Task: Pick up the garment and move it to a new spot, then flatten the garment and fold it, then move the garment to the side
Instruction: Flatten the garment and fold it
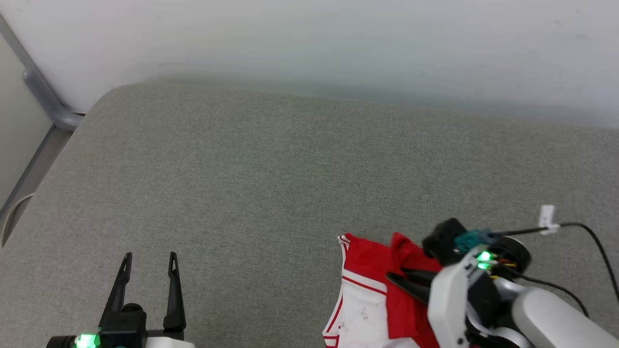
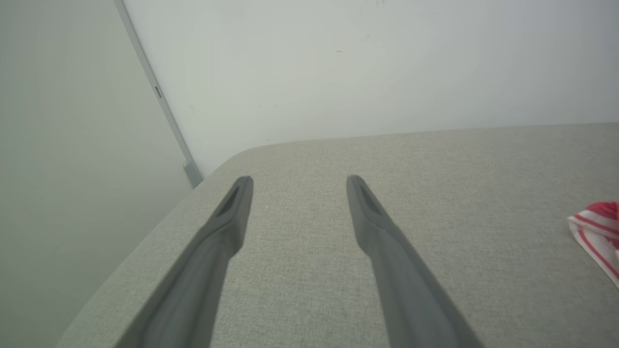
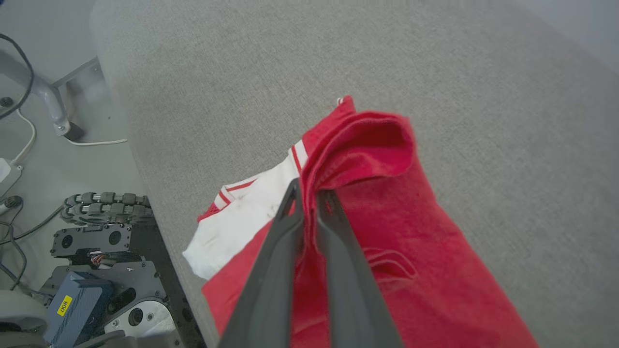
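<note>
The garment [image 1: 367, 299], red with a white sleeve and striped trim, lies bunched at the near right of the grey padded table [image 1: 271, 183]. My right gripper [image 1: 392, 276] is shut on a fold of its red cloth. In the right wrist view the two fingers pinch the red fabric [image 3: 309, 193], and the garment [image 3: 401, 232] drapes back toward the wrist, the white sleeve [image 3: 242, 222] to their left. My left gripper [image 1: 149, 258] stands open and empty over bare table at the near left. Its wrist view shows the spread gripper [image 2: 297, 181] and a striped edge of the garment [image 2: 597, 232] far right.
A white wall runs behind the table, with a grey metal frame [image 1: 46, 96] at the far left corner. A black cable [image 1: 587, 237] with a white tag arcs over the right arm. Beside the table's near edge, the robot's base and floor cables [image 3: 92, 251] are visible.
</note>
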You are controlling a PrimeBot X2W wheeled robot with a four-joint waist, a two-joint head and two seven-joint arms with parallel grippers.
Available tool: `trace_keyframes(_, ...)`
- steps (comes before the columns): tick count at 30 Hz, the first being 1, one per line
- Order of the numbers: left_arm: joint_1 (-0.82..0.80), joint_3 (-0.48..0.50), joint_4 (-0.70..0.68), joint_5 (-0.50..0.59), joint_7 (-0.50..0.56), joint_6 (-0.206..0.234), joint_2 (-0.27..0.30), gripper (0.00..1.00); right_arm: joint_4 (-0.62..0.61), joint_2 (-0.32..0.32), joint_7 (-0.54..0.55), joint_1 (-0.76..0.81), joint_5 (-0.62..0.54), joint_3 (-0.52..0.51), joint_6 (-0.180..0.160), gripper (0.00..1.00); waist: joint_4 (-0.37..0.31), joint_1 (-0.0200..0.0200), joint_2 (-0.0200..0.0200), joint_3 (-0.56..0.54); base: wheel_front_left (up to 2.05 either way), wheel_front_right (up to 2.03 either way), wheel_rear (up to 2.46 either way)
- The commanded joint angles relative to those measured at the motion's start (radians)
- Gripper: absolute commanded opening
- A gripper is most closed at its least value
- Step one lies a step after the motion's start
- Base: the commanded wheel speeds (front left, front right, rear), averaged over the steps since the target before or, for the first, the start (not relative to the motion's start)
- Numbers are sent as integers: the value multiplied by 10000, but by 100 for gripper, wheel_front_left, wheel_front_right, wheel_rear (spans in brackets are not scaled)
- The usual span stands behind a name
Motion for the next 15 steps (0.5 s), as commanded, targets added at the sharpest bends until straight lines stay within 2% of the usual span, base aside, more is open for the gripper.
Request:
trace_keyframes(1, -157, -18, -8, 1, -24, -4, -11, 100, 138, 180, -71, -328, 13, 240, -9, 0, 24, 0, 0, 43, 0, 0, 0)
trace_keyframes(9, -364, -47, 28, -29, -24, -19, -91, 100, 2052, 1098, -667, -2151, -323, 1976, -10, 0, 146, 0, 0, 364, 0, 0, 0)
trace_keyframes(15, -536, -79, 68, -27, -24, -29, -151, 100, 3936, 1522, -784, -2802, -110, 3326, -10, 0, 263, 0, 0, 603, 0, 0, 0)
